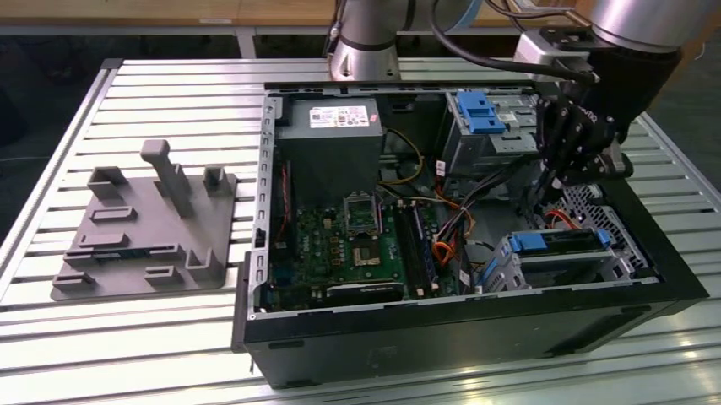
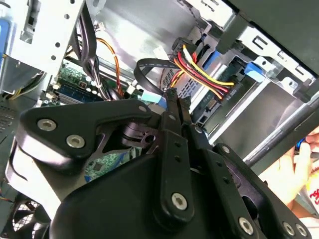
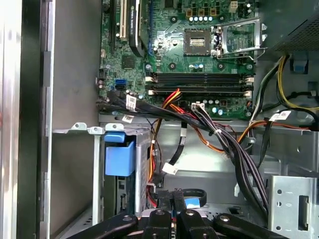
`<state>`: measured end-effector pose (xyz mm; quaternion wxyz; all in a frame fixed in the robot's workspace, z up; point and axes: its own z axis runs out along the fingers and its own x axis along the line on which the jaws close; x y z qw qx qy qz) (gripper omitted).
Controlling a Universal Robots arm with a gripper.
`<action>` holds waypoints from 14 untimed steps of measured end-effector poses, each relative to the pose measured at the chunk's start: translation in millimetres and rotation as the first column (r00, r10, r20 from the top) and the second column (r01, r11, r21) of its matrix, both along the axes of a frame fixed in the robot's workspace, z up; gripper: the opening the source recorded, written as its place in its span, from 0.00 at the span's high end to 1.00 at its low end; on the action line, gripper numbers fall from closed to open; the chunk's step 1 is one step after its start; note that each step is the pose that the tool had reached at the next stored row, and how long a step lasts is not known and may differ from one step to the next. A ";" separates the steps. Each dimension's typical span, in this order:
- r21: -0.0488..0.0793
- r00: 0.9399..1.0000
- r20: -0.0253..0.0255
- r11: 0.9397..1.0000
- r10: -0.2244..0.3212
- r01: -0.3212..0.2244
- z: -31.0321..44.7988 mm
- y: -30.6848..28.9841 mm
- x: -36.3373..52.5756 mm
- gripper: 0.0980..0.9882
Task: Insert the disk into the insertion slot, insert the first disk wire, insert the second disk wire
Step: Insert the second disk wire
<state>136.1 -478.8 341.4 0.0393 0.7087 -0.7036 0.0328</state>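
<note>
Slatted metal table [image 1: 169,93], wooden bench edge along the far side. Open black PC case [image 1: 474,325] lies on it, side panel off. On the exterior view's left of the case, a grey fixture plate [image 1: 141,245] with upright pegs sits flat on the slats.

Inside the case: power supply [image 1: 333,148] at the far end, motherboard [image 1: 349,245] nearer, larger grey cage with blue latch [image 1: 487,118] at the far right. Slot [image 1: 563,266] is the small perforated cage at the near right corner.

Disk [image 1: 560,243] is already seated in the slot, standing on its long edge, long axis running across the exterior view left to right, blue carrier handle facing the case interior. The first wrist view shows the blue handle [image 3: 119,157] at the cage mouth.

Gripper [image 1: 575,160] hangs inside the case, just far of the slot and between the two cages, fingers pointing down. In both wrist views the fingers [image 2: 174,107] are together, pinching a black cable [image 2: 149,69] with a pale blue tag close to the disk's connector end. A red-yellow-black wire bundle [image 2: 207,74] runs to the disk's rear edge just beside it; cannot tell if it is plugged in.

A person's hand [image 2: 291,172] shows outside the case wall in the second wrist view.
</note>
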 end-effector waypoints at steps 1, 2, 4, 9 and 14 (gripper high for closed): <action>0.005 1.000 0.000 1.000 0.000 0.000 0.1 -1.7 0.1 0.95; 0.011 1.000 0.000 1.000 0.000 0.000 0.2 -3.3 0.2 0.95; 0.023 1.000 0.000 1.000 0.000 0.000 0.4 -6.6 0.3 0.95; 0.047 1.000 0.000 0.999 0.000 0.000 0.8 -15.5 0.5 0.95; 0.054 1.000 -0.001 0.999 0.000 0.000 1.2 -25.6 1.0 0.95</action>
